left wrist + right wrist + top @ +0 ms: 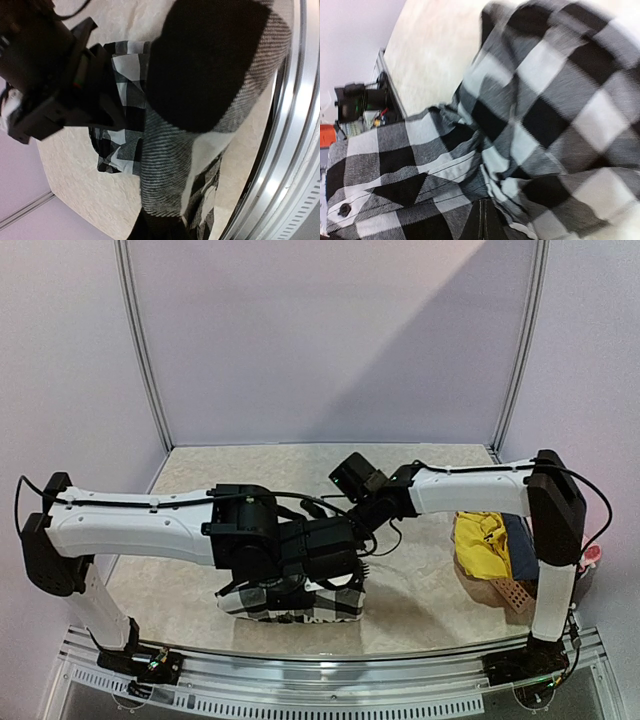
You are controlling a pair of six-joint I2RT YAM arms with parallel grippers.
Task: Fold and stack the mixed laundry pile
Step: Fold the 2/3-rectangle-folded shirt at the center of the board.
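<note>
A checked shirt [330,602] lies on the beige table [430,590] near its front edge. At the right sit a yellow garment [480,540], a blue-grey garment [520,545] and a salmon basket [515,595].

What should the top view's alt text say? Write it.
The left arm and right arm meet low over a checked shirt near the table's front edge. A yellow garment and a blue-grey one lie at right.
</note>
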